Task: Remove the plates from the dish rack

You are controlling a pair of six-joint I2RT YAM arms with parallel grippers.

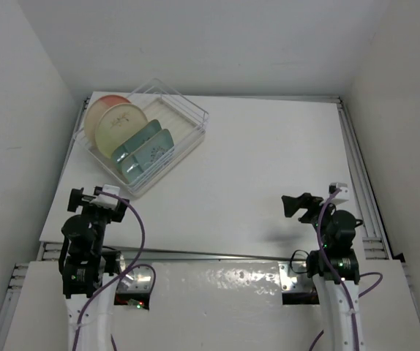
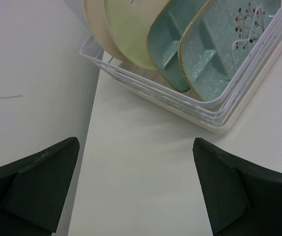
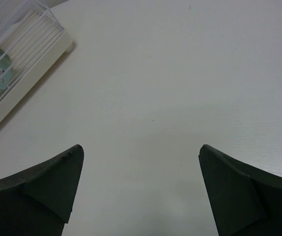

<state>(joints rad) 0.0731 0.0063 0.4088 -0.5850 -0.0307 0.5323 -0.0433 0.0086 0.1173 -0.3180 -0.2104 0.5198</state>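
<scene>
A white wire rectangular dish rack [image 1: 185, 107] with low walls and a ribbed whitish base sits on the white worktop [image 1: 268, 161]. The plates stand on edge inside it, leaning together in a row. The round cream plates [image 1: 120, 123] are at its farther end, and from here there look to be two, the back one showing salmon pink. In front of them stand two pale teal rounded-rectangular divided plates [image 1: 150, 152], speckled dark and with a small sprig mark on the nearest. The left end effector [image 2: 135, 142] hangs just short of the rack's near corner with its dark fingers spread wide and nothing between them. The right end effector [image 3: 141, 147] is well apart from the rack, off to its right over bare worktop, also gaping wide and holding nothing.
</scene>
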